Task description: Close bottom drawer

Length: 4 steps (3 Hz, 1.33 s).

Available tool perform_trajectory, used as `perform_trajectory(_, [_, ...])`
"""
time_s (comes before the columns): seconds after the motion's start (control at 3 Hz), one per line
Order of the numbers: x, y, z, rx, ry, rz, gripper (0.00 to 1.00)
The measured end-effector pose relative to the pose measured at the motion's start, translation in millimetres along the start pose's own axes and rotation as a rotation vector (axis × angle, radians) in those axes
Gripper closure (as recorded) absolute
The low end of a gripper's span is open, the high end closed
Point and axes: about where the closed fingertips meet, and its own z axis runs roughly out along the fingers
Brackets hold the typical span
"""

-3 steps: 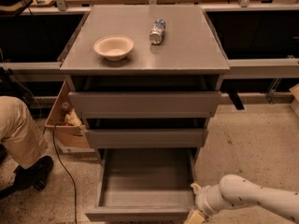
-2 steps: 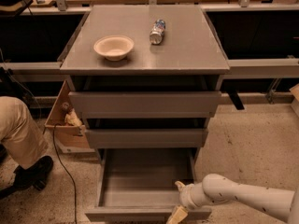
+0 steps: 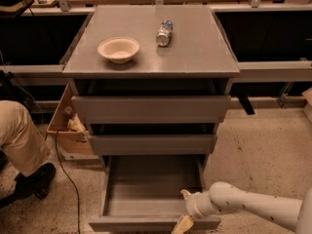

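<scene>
The bottom drawer point(image 3: 146, 189) is the lowest of three grey drawers and stands pulled far out, its shallow box interior empty. Its flat front panel point(image 3: 126, 224) lies at the bottom edge of the view. My gripper point(image 3: 184, 209), on a white arm coming in from the lower right, is at the right part of that front panel. It is open, with one fingertip point(image 3: 185, 194) inside the drawer and the other point(image 3: 182, 224) in front of the panel. The middle drawer point(image 3: 152, 144) and top drawer point(image 3: 151, 108) stick out slightly.
On the cabinet top point(image 3: 195, 52) sit a beige bowl point(image 3: 118, 49) and a can point(image 3: 164, 32) lying on its side. A person's leg and black shoe point(image 3: 29, 179) are at the left, beside a cardboard box point(image 3: 68, 130) and a black cable point(image 3: 68, 179) on the speckled floor.
My gripper has moved left from the drawer's front right corner to over the right part of its front panel. The drawer has not visibly moved.
</scene>
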Motion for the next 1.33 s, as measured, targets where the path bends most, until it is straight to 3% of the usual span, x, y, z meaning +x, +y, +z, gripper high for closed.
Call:
perform_trajectory(0.67, [-1, -26, 54, 0.007, -0.046, 0.023, 0.0])
perform_trajectory(1.33, [25, -41, 103, 0.057, -0.035, 0.045, 0.0])
